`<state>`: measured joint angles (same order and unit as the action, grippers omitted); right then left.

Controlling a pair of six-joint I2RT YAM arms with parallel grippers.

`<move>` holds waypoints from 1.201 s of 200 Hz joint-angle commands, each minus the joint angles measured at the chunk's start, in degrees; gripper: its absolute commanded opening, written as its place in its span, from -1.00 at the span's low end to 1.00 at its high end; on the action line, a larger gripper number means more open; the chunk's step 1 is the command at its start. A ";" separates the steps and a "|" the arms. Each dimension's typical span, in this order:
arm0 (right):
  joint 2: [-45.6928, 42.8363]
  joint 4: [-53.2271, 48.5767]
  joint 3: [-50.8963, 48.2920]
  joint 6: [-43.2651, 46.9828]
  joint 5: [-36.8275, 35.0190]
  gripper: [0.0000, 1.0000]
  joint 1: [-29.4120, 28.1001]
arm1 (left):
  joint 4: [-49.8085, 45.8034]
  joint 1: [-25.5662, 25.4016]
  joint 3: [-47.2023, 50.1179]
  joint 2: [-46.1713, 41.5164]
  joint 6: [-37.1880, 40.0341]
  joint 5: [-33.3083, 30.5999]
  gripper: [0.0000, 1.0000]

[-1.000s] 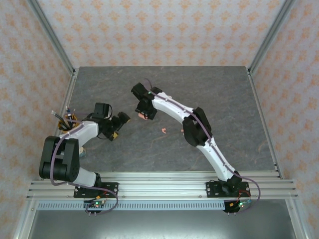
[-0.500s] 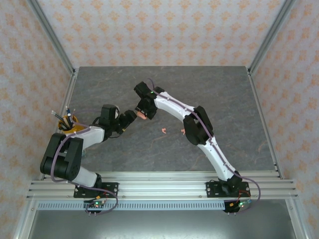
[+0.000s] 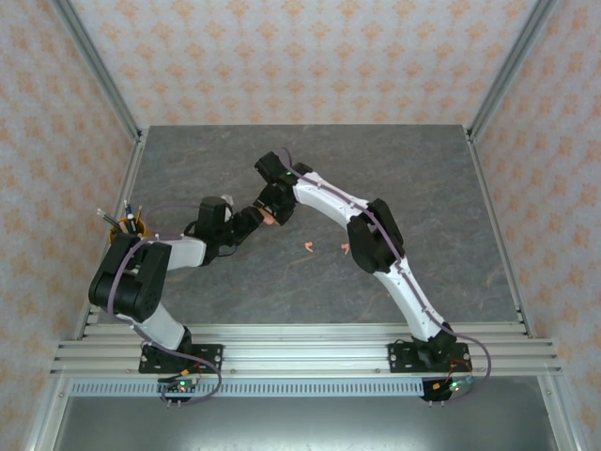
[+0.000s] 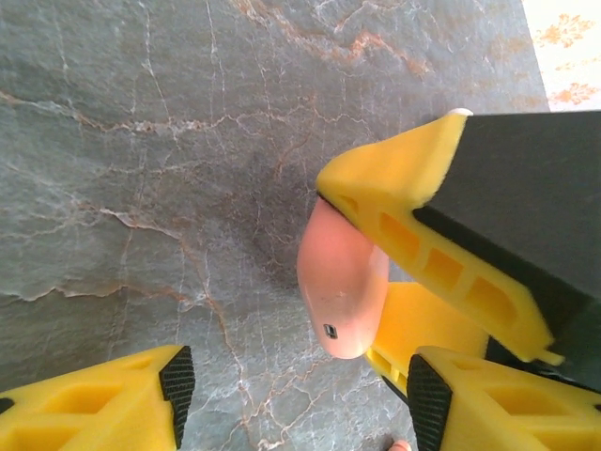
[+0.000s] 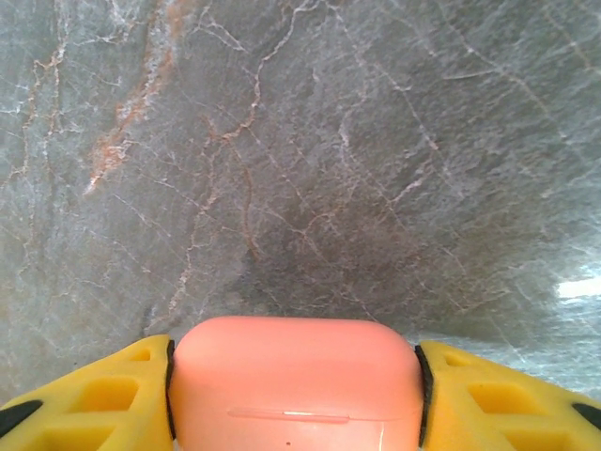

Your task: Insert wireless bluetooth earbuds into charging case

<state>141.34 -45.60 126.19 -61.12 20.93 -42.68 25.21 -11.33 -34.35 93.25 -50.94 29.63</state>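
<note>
A coral-pink charging case [image 5: 296, 381] with its lid down sits clamped between my right gripper's [image 5: 296, 399] yellow fingers, held just above the grey stone table. In the top view the right gripper [image 3: 273, 209] holds it left of the table's centre. My left gripper [image 3: 247, 222] is right beside it, on its left. In the left wrist view the case [image 4: 340, 277] hangs just past my left gripper [image 4: 300, 395], whose jaws stand apart with bare table between the pads. Two coral-pink earbuds [image 3: 307, 247] [image 3: 345, 248] lie on the table to the right of the grippers.
A cup of pens [image 3: 127, 228] stands at the table's left edge beside the left arm. Metal frame rails [image 3: 282, 343] run along the near edge, with posts at the back corners. Patterned walls close in the back and sides.
My left gripper has swung right and forward until it sits next to the held case, and its jaws have narrowed. The right gripper has stayed almost still with the case.
</note>
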 commanded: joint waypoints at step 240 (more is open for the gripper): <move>-8.37 -3.65 -3.63 7.45 -7.25 0.37 1.98 | -19.99 5.56 -8.80 -9.74 4.75 -15.08 0.76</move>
<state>136.64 -45.91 124.27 -56.99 17.45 -40.93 15.14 -8.38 -38.30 81.60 -48.51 17.72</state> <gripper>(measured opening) 0.657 0.873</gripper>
